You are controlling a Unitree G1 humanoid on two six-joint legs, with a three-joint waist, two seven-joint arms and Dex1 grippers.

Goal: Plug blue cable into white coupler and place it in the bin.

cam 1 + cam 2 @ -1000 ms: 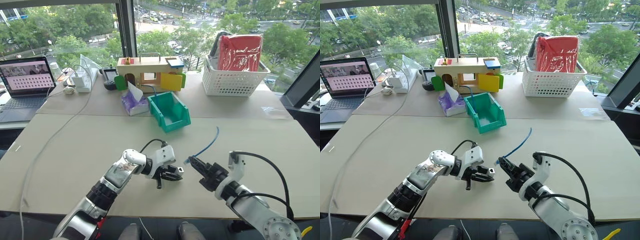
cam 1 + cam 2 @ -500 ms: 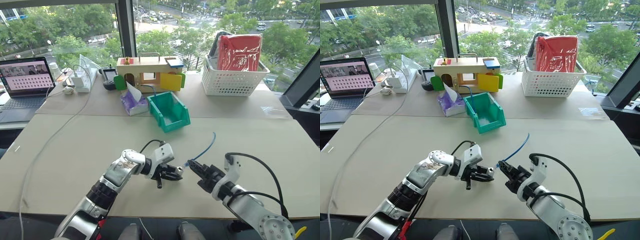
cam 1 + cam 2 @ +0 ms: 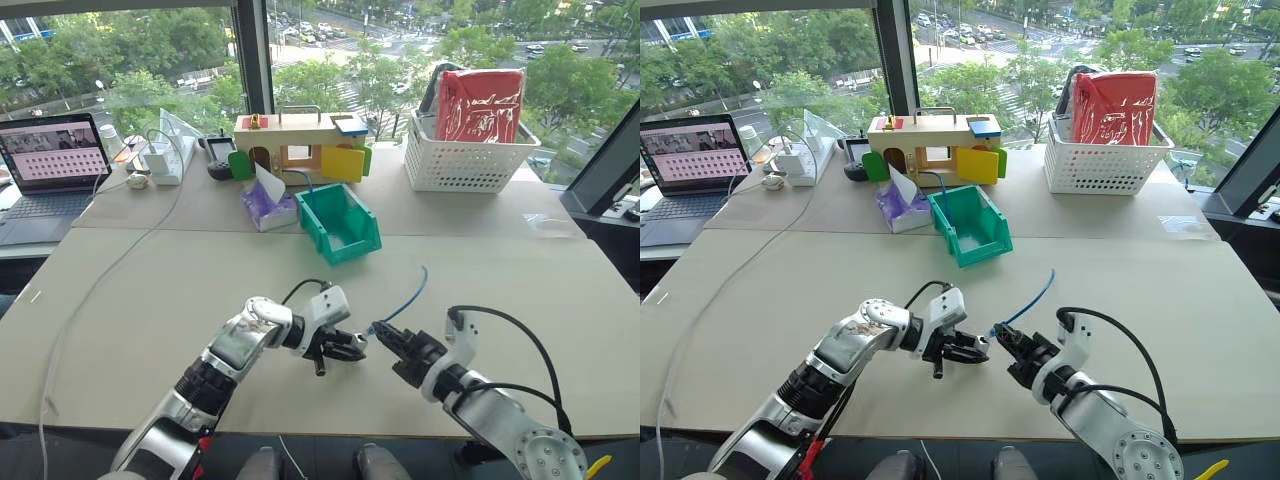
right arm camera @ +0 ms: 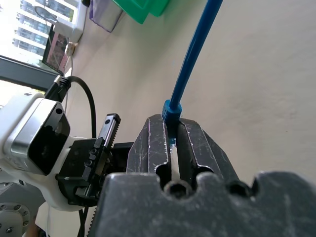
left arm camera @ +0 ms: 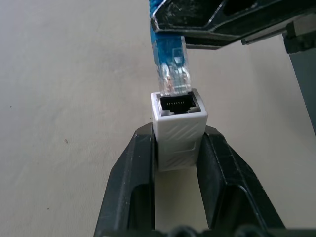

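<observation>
Left gripper (image 5: pixel 178 148) jaws clamp the white coupler (image 5: pixel 177 129); right gripper (image 3: pixel 1002 338) jaws pinch the blue cable (image 5: pixel 169 61), plug at the socket mouth, above the counter (image 3: pixel 150 290). Risk: slight misalignment jams the plug on the rim.

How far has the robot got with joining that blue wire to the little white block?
Done: the left pincer clamps the small white plastic coupler, and the right pincer is shut on the thin blue cable near its clear plug. In hand: the plug sits at the coupler's socket mouth, not yet pushed in. Left: insert it, then carry the pair to the green plastic bin.
</observation>
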